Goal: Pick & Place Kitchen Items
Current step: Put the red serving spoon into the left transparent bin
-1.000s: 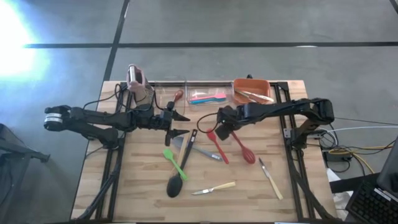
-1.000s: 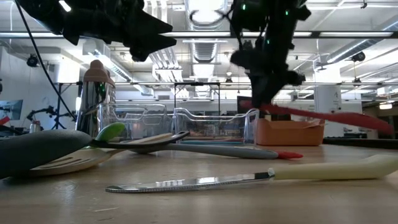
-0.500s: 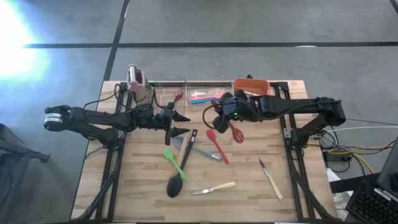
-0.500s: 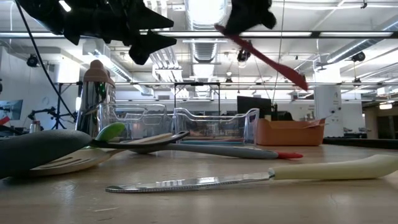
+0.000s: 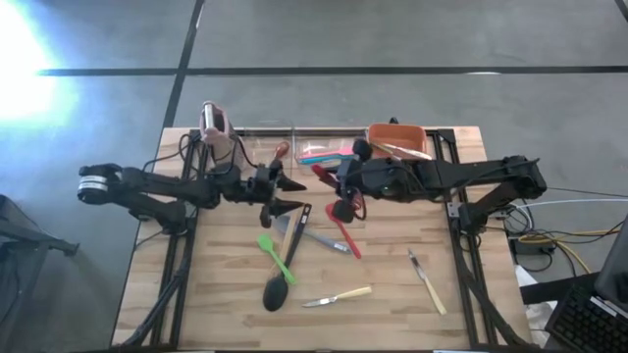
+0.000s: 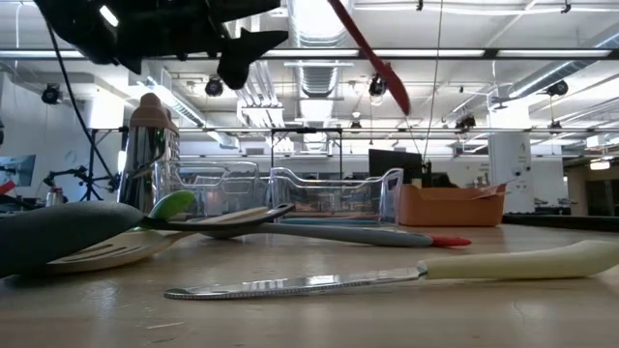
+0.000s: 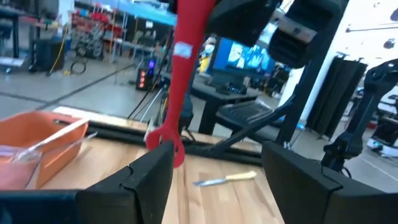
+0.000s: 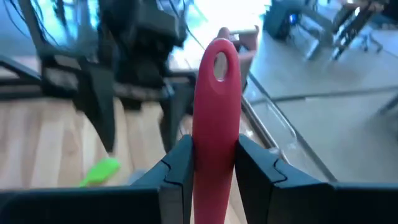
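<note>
Two arms are sharing the middle of the table, and you are carrying one utensil between them. Your right gripper (image 5: pixel 345 183), just right of centre in the high view, is clenching the handle of a red slotted spoon (image 5: pixel 337 193); in the right wrist view both fingers (image 8: pixel 177 165) are pressing against the handle's sides, the hanging hole pointing away from the wrist. In the low view the spoon (image 6: pixel 372 56) is hanging tilted high in the upper middle of the frame, well clear of the tabletop, probably so that it is clearing the utensils lying below on its way to a bin.

Your left gripper (image 5: pixel 286 194) is hovering just left of centre with its jaws released and holding nothing. Its wrist view is looking straight between the two fingers at the red slotted spoon (image 7: pixel 180 74), so you seem to be lining it up either to receive the spoon or to wait clear of it; which one I cannot tell.

The rest are lying on the table (image 5: pixel 471 284) below centre: a green spatula (image 5: pixel 275 255), a black ladle (image 5: pixel 285 275), a second red spoon (image 5: pixel 343 230), and pale-handled knives (image 5: pixel 339 296) at lower centre and lower right. The orange bin (image 5: pixel 392 132) at upper centre-right is already holding pale utensils, and the clear bin (image 5: pixel 324 154) beside it pink and blue ones, so sorting looks partly done.
</note>
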